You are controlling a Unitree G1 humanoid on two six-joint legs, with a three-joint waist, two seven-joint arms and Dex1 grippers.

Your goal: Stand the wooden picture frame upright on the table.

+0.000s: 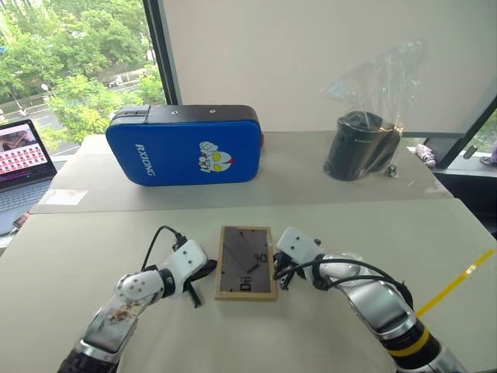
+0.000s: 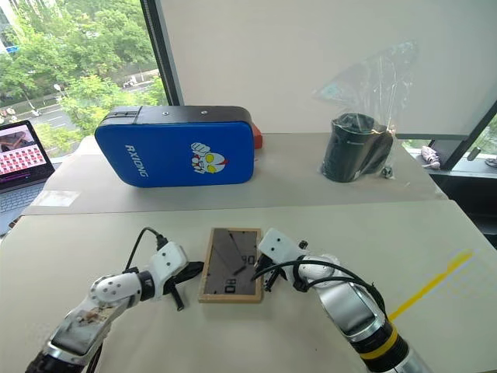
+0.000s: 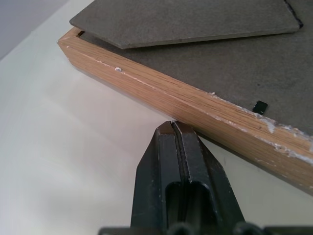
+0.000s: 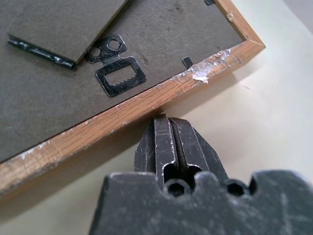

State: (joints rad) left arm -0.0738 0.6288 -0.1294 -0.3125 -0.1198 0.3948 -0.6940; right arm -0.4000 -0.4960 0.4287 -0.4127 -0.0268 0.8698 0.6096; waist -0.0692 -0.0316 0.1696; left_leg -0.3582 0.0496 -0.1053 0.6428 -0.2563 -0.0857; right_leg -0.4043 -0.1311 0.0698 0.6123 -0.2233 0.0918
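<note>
Wooden picture frame (image 1: 246, 263) flat on bench (image 1: 93, 249), back side up, long axis running away from robot. Left gripper (image 3: 174, 128) and right gripper (image 4: 167, 120) pinched closed, empty, tips at frame's long edges.

One frame (image 1: 246, 263), two grippers (image 1: 203, 273) (image 1: 277, 273)

The wooden picture frame (image 1: 246, 263) lies flat on the table (image 1: 326, 233), its dark grey-brown back facing up, long sides running from 12 to 6 o'clock. The fold-out stand lies on the back, a metal hanger beside it. The table is plain beige
</note>
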